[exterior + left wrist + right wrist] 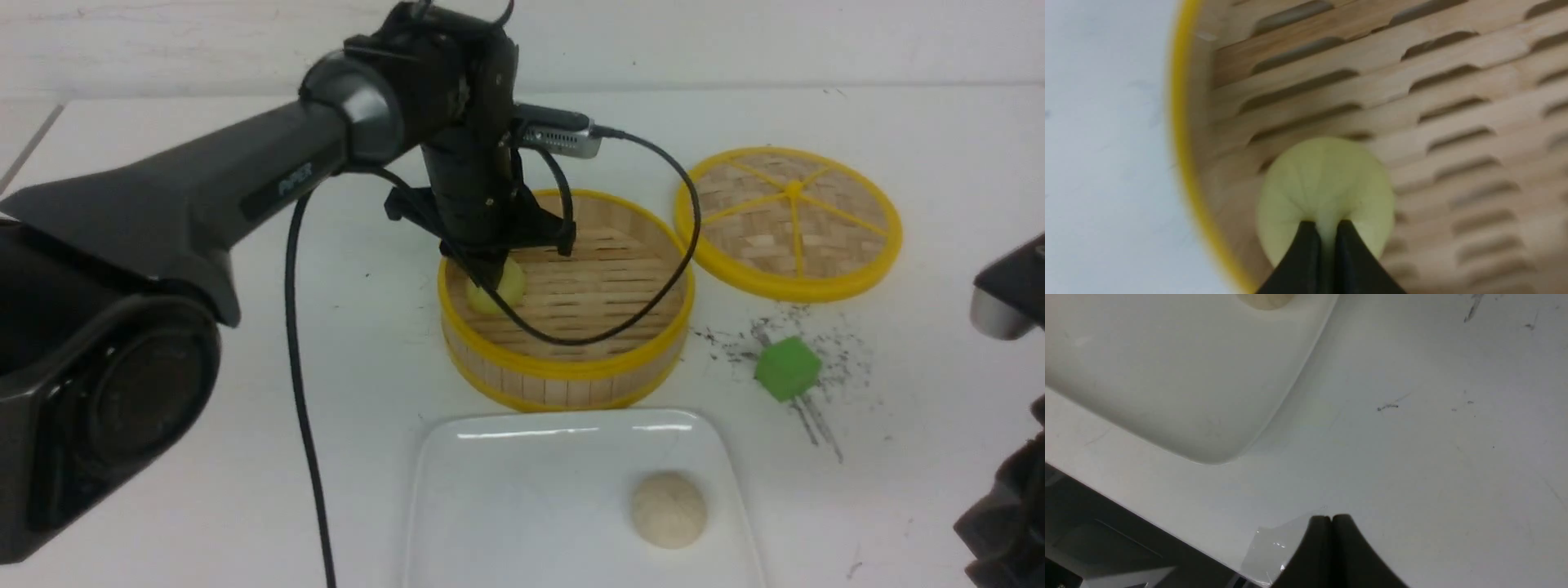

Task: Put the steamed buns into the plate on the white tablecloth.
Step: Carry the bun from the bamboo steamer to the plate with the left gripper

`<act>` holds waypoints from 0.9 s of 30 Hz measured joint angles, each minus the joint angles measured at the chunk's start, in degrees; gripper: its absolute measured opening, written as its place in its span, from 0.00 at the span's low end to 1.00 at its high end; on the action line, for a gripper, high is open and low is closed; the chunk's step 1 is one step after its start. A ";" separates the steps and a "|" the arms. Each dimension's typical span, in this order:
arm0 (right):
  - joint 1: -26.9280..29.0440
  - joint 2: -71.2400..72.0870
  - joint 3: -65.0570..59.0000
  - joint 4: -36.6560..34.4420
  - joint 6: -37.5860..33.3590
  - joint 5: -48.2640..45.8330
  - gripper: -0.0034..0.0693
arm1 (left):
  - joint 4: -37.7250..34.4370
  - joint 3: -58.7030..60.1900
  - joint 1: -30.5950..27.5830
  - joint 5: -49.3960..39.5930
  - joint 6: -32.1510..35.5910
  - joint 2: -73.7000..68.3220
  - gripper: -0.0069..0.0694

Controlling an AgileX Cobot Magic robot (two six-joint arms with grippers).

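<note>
Your obstacles: steamer wall (563, 384), between its floor and the plate (506, 506); green cube (786, 367), lid (788, 220), well right. Plate's left half free.

Lab test bench, scuffed white tablecloth (939, 204), robot arm (204, 196) (black, cabled)

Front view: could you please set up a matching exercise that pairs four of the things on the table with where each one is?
Things:
1. yellow bun
2. off-white bun
3. green cube
4. round lid

Places:
A. on the plate
B. on the scuffed patch of tablecloth, right of the steamer
C. in the steamer, pinched by the left gripper
D. flat on the tablecloth, behind the green cube

Pairs: 1-C, 2-A, 3-B, 4-D
</note>
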State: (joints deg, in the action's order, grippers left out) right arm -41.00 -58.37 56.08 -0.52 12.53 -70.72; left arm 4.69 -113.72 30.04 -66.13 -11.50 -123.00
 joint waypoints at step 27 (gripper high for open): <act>0.00 37.46 0.00 1.34 3.53 -1.35 0.07 | -8.23 44.06 15.78 16.04 -7.21 26.19 0.24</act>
State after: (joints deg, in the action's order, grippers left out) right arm -41.00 -20.92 56.08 0.82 16.06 -72.08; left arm -3.54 -69.65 45.82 -50.09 -18.71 -96.82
